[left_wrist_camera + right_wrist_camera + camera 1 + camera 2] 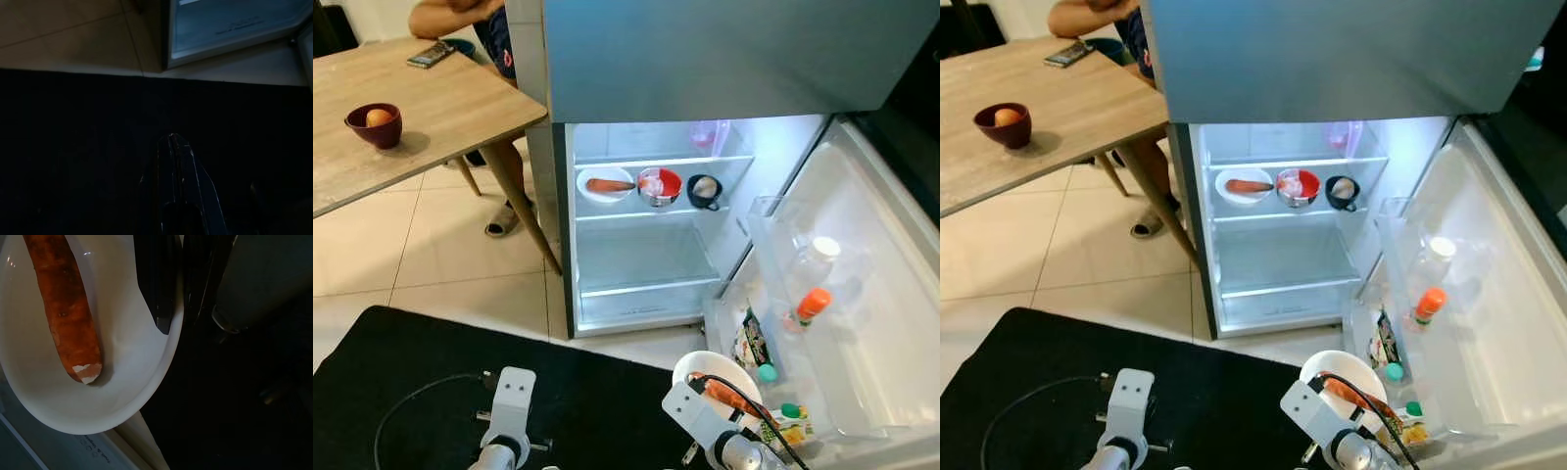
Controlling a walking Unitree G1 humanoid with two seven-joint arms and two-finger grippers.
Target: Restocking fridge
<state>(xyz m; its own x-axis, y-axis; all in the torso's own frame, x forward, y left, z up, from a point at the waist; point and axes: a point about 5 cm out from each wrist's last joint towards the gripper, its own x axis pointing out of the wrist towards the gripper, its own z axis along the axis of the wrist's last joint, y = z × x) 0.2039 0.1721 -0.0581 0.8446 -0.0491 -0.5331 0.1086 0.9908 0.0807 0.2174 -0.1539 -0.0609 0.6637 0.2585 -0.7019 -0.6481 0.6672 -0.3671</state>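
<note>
The right gripper (pixel 176 308) is pinching the white bowl's (pixel 58 401) rim at 8 o'clock of the carrot (pixel 66 308); the left gripper (pixel 175 147) is hanging, fingers pressed together.

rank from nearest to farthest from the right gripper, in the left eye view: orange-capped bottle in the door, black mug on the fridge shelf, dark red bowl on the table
Measured from the right gripper:
1. Orange-capped bottle, door shelf, right.
2. Black mug, lit fridge shelf, ahead.
3. Dark red bowl, wooden table, far left.

carrot (pixel 63 308): orange
held bowl (pixel 112 382): white
mat (pixel 401 372): black
table (pixel 421 108): light wood grain
far-left bowl (pixel 374 125): dark red
bottle cap (pixel 815 301): orange
</note>
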